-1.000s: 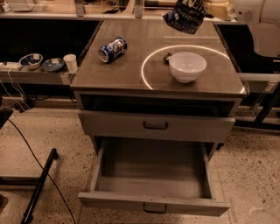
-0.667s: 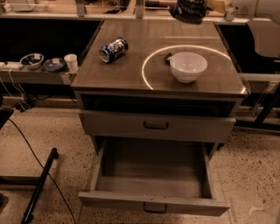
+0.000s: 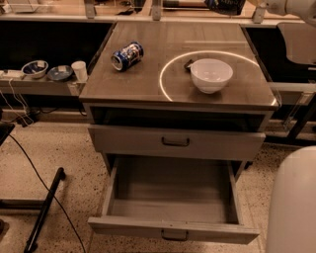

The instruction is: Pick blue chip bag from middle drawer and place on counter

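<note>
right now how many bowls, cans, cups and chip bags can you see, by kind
bowls: 3, the white bowl on the counter and two small bowls on the side shelf
cans: 1, the blue-and-white can lying on the counter
cups: 1, the white cup on the side shelf
chip bags: 1, the blue chip bag at the top edge, by the gripper
total: 6

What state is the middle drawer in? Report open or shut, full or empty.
The middle drawer is shut: pushed in, its inside hidden. The gripper is at the top edge by the blue chip bag.
</note>
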Action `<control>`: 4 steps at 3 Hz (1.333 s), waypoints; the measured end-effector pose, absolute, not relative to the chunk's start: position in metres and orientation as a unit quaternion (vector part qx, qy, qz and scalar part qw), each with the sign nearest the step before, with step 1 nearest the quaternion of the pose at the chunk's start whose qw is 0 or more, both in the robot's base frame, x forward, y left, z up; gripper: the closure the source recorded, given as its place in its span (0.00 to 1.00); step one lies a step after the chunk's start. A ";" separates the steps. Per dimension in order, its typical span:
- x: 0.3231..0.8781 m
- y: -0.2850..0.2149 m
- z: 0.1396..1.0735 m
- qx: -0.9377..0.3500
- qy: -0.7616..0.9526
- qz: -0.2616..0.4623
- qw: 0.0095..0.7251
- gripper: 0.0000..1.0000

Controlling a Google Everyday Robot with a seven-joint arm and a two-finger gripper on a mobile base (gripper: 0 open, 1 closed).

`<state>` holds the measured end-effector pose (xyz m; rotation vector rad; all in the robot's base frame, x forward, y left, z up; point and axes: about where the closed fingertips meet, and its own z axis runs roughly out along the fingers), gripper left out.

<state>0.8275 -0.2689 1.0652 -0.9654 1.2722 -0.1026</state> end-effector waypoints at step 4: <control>0.869 -0.280 1.013 -0.463 0.600 -0.121 0.641 0.00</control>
